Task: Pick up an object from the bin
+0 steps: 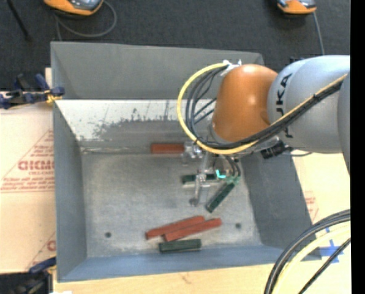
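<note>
My gripper (pixel 200 185) hangs below the orange wrist cover, over the right middle of the bin floor. A dark green bar (pixel 220 196) lies tilted right beside it on its right, touching or nearly touching; I cannot tell whether it is held. A short dark green piece (pixel 188 178) shows at the gripper's left side. A red-brown bar (pixel 166 148) lies by the back wall, just left of the gripper.
Two long red-brown bars (pixel 184 227) lie side by side near the front wall, with another dark green bar (pixel 179 245) just in front of them. The arm and its cables cover the bin's right back part.
</note>
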`<state>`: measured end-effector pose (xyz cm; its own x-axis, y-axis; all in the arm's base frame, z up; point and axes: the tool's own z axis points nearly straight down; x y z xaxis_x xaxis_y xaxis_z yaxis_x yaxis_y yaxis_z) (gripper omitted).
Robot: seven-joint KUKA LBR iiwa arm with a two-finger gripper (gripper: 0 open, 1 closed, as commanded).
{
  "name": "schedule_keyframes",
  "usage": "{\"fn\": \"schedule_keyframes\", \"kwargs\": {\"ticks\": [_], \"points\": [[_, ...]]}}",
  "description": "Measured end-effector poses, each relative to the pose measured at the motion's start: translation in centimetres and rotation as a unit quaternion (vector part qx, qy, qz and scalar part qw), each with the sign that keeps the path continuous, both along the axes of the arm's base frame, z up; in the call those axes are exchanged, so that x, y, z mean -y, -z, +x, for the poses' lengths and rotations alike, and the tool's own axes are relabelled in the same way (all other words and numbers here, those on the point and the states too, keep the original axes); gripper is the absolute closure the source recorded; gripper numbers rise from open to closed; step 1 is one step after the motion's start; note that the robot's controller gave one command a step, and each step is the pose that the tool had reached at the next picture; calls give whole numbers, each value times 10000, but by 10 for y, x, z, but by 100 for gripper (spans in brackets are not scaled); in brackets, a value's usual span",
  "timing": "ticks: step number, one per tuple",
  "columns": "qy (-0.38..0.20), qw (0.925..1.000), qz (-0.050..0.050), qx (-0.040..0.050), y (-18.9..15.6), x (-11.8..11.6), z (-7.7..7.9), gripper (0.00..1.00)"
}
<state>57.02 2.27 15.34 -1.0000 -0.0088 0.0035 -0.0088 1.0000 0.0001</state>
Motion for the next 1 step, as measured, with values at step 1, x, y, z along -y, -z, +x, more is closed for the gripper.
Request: {"fn": "schedule_keyframes", "kwargs": {"ticks": [1], "points": [[43,10000,-16,46,15,53,26,0]]}}
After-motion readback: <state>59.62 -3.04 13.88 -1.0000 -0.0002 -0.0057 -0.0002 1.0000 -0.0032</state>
